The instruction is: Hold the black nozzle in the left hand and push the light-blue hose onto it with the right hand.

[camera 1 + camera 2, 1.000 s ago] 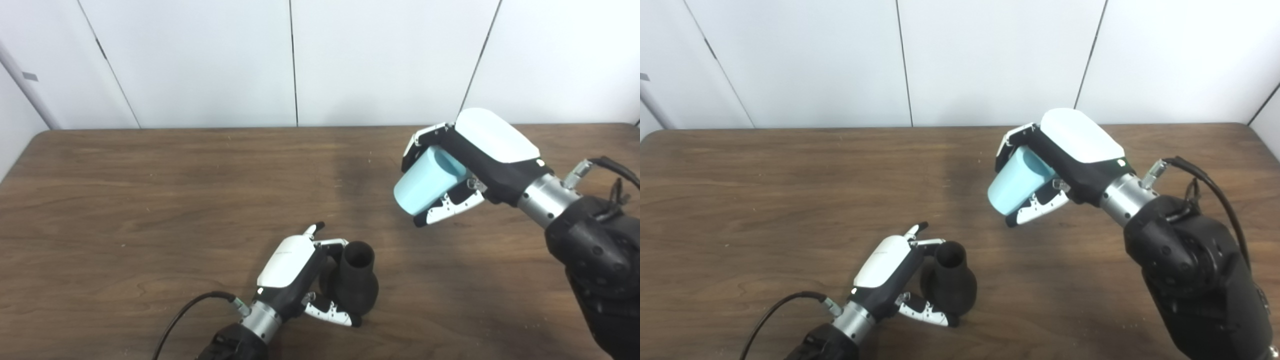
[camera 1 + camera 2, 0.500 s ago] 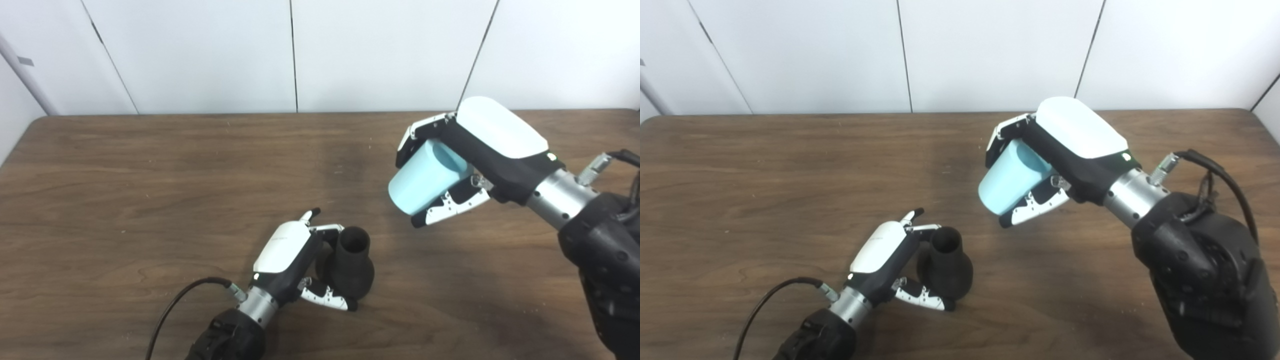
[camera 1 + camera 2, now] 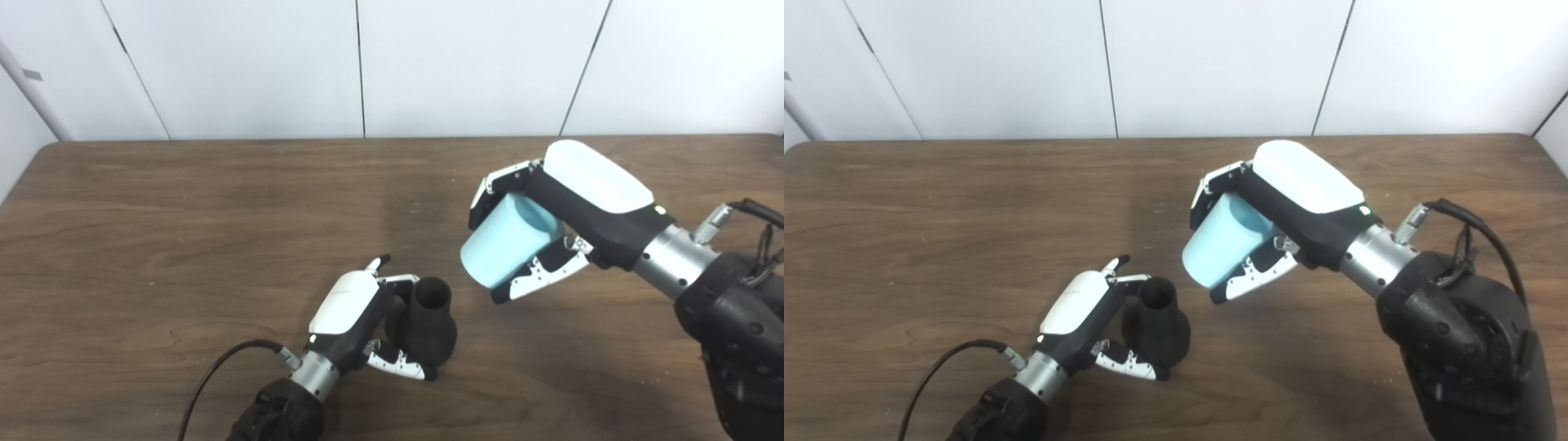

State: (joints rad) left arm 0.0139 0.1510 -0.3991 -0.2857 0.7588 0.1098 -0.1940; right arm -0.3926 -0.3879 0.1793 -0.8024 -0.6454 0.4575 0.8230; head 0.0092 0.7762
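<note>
The black nozzle (image 3: pixel 429 324) stands upright on the wooden table (image 3: pixel 153 245), its narrow open neck up and its wide base down. My left hand (image 3: pixel 361 318) is shut on it, fingers behind the neck and thumb under the base's front. A short light-blue hose (image 3: pixel 505 242), shaped like a cup, hangs tilted in the air to the upper right of the nozzle. My right hand (image 3: pixel 551 226) is shut on the hose, its open end pointing up and right, away from the nozzle. A gap separates hose and nozzle.
A black cable (image 3: pixel 226 367) runs from my left wrist toward the table's front edge. White wall panels (image 3: pixel 361 67) stand behind the table's far edge.
My right hand has carried the light-blue hose down and to the left, closer to the nozzle. The left hand and nozzle have stayed where they were; the camera tilted slightly at first.
</note>
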